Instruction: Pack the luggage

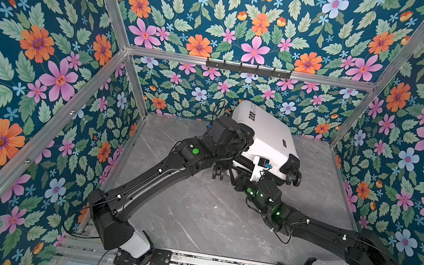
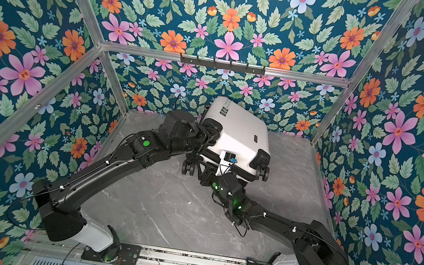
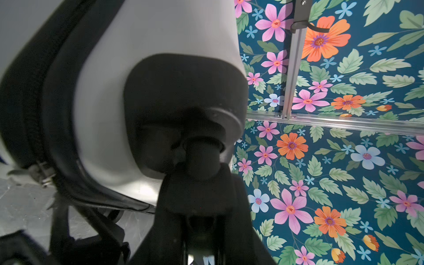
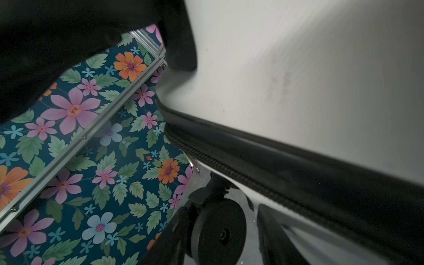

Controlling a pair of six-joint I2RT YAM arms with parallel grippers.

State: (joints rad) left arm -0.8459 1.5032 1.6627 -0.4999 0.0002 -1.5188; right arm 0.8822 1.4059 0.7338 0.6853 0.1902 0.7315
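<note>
The luggage (image 1: pixel 265 136) lies closed and tilted at the back of the desk (image 1: pixel 191 216). It seems stiff and slippery, so a wheel (image 3: pixel 197 206) is the best hold. The left tool (image 1: pixel 244 143) clenches one; of the right tool (image 1: pixel 236 178) I cannot tell.

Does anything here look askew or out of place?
The white hard-shell suitcase lies crooked, diagonal on the grey marble table and seemingly tilted. The left gripper clamps one black wheel. Nothing spilled or damaged.
</note>
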